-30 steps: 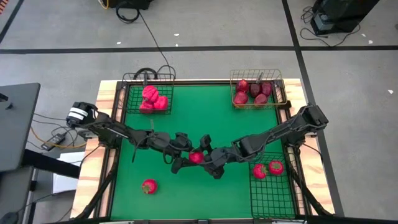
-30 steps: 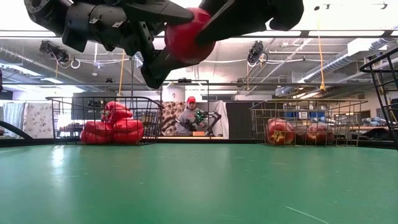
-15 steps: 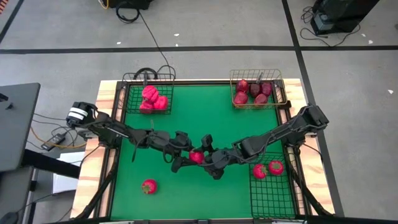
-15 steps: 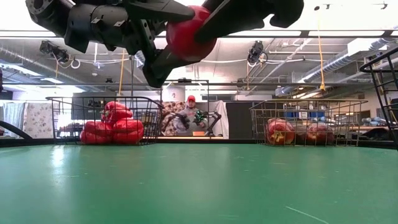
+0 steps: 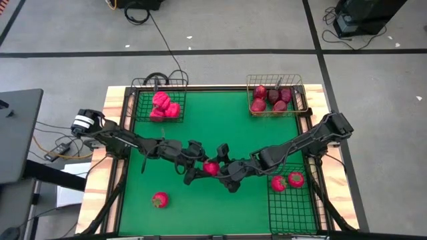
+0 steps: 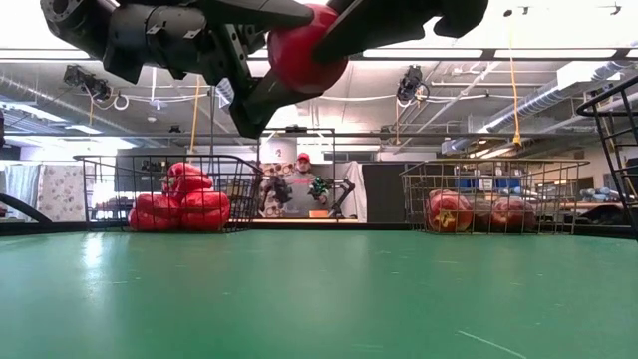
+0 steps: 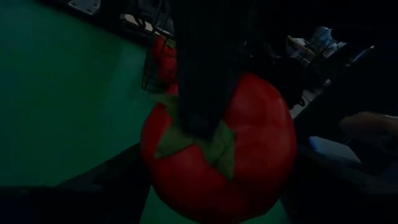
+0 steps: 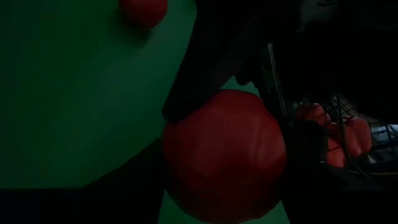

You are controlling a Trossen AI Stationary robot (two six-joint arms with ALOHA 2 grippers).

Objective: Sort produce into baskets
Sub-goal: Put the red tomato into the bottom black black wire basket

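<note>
In the lower middle of the high view, a green counter (image 5: pixel 220 127) with pale wooden edges. Above it, two dark arms reaching in from the left and right sides and meeting just near of the centre. At the near right edge, a long black wire basket (image 5: pixel 288 210) with two tomatoes (image 5: pixel 287 181) side by side at its far end. At the far left corner, a squarish black wire basket (image 5: pixel 141 107) piled with bright red peppers (image 5: pixel 165 105). At the far right corner, a gold wire basket (image 5: pixel 301 100) filled with dark red apples (image 5: pixel 270 99). Over the middle of the counter, the left gripper (image 5: pixel 200 168) and the right gripper (image 5: pixel 223 169) facing each other, both up against one round red tomato (image 5: pixel 211 169) with a green top. Seen from the low view, that tomato (image 6: pixel 305 55) held well clear of the green surface, high between the two dark grippers. In the right wrist view, the right gripper clenched on it, with own dark fingers close on either side of the red skin. For the left gripper, cannot tell whether grasping or released, though right at the fruit. On the near left part of the counter, well apart from all three baskets, a single loose tomato (image 5: pixel 159 199) lying on the green. Far behind the counter in the low view, between the two far baskets, a person (image 6: pixel 302 186) in a red cap.
</note>
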